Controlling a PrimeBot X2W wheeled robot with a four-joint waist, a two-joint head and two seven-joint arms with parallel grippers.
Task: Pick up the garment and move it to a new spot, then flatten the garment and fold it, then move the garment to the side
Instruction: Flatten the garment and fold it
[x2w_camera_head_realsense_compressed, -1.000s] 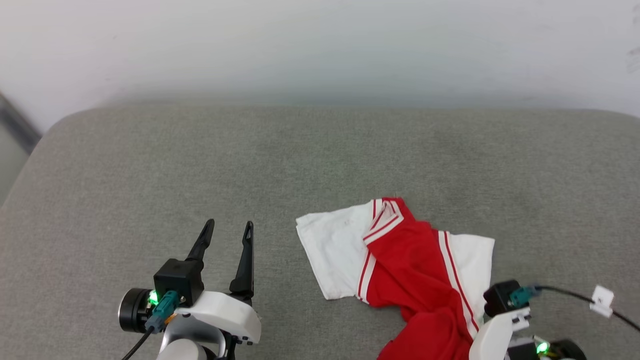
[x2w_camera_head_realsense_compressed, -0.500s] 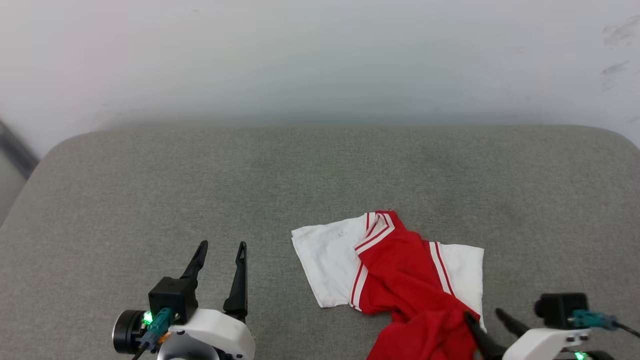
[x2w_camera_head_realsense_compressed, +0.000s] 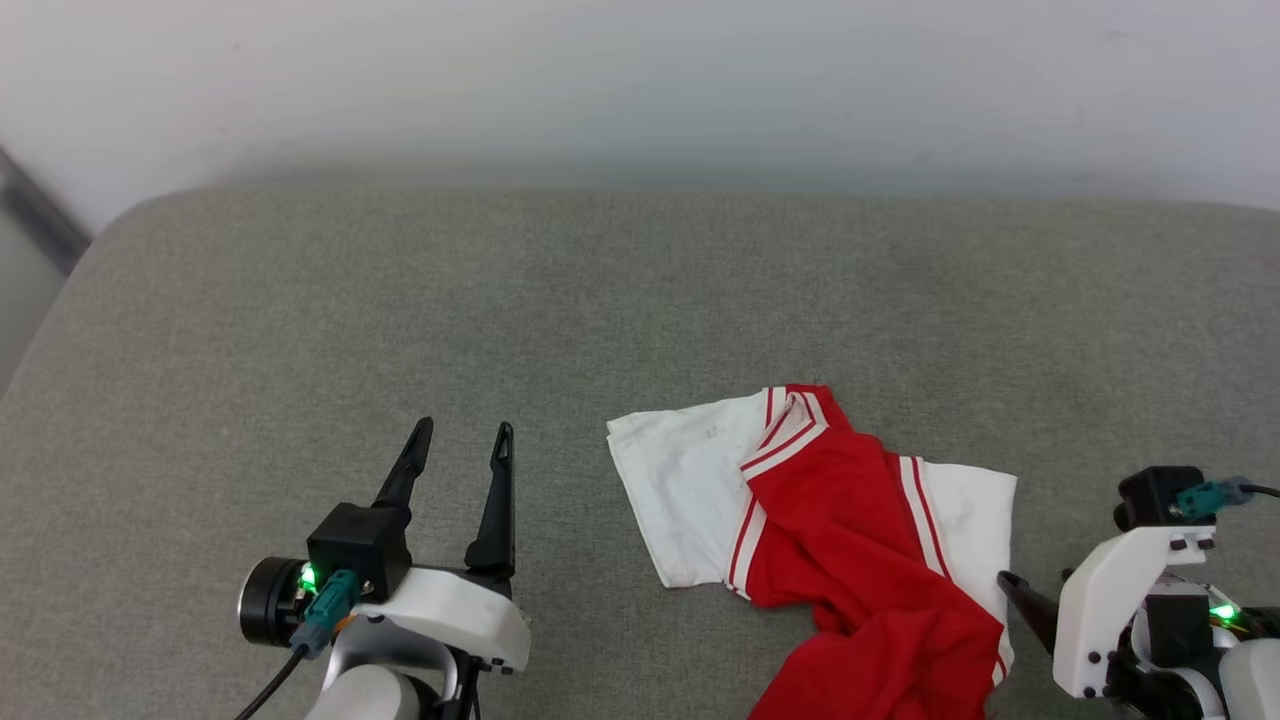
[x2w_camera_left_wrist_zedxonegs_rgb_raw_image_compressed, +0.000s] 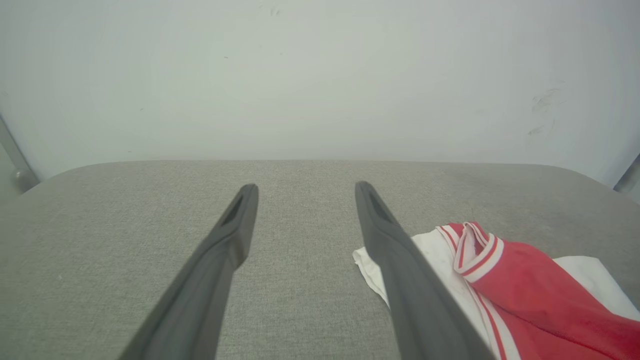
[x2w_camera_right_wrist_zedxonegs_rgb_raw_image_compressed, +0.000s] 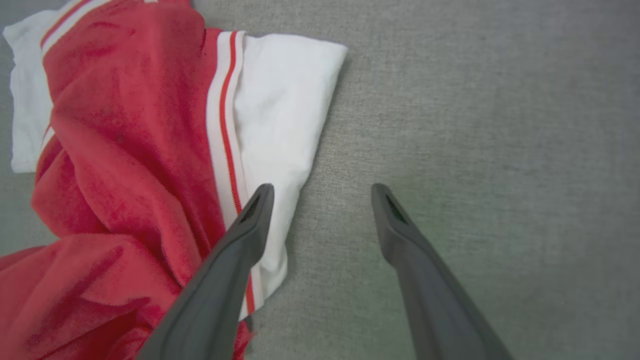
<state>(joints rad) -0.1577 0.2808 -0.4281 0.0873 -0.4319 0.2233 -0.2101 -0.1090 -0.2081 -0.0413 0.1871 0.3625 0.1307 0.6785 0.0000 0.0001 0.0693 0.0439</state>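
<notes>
The garment (x2w_camera_head_realsense_compressed: 850, 540) lies crumpled on the grey padded surface, right of centre: red body bunched toward the near edge, a white sleeve on each side, striped collar at the top. Its chest lettering is hidden. My left gripper (x2w_camera_head_realsense_compressed: 464, 430) stands open and empty well to the garment's left; in the left wrist view this gripper (x2w_camera_left_wrist_zedxonegs_rgb_raw_image_compressed: 305, 186) has the garment (x2w_camera_left_wrist_zedxonegs_rgb_raw_image_compressed: 520, 280) just past its right finger. My right gripper (x2w_camera_right_wrist_zedxonegs_rgb_raw_image_compressed: 322, 187) is open above the surface at the edge of the right-hand sleeve of the garment (x2w_camera_right_wrist_zedxonegs_rgb_raw_image_compressed: 125, 140). Its left finger overlaps the sleeve, with nothing between the fingers.
The grey padded surface (x2w_camera_head_realsense_compressed: 300, 320) has rounded far corners and ends at a pale wall (x2w_camera_head_realsense_compressed: 640, 80). A dark strip (x2w_camera_head_realsense_compressed: 40, 215) runs down at the far left. A cable with a teal plug (x2w_camera_head_realsense_compressed: 1215, 492) hangs off my right wrist.
The head camera has shifted. My right gripper has drawn back from the garment's red lower part to beside the right sleeve, open. The left gripper and the garment have hardly moved.
</notes>
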